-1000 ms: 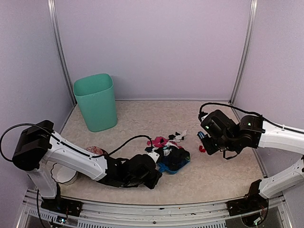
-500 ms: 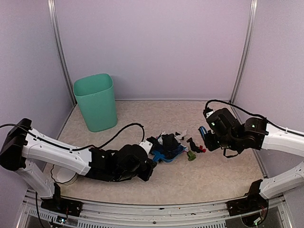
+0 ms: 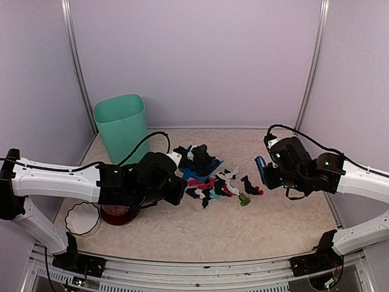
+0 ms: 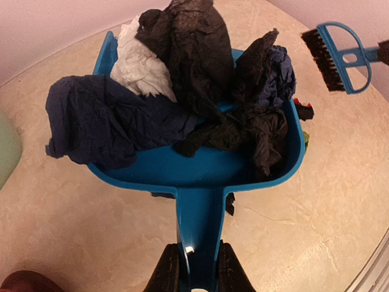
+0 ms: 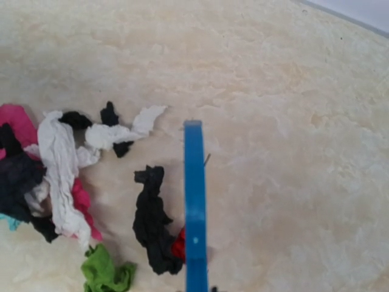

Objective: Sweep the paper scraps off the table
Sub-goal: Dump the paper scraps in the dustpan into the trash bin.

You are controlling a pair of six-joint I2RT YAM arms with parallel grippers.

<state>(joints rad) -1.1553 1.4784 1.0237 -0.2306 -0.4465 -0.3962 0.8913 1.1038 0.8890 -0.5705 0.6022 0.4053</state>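
Mostly black, crumpled paper scraps [image 3: 216,188], some pink, litter the table [image 3: 276,222].

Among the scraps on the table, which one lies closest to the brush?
The red scrap, near the raised brush; the black one and the green one lie farther off.
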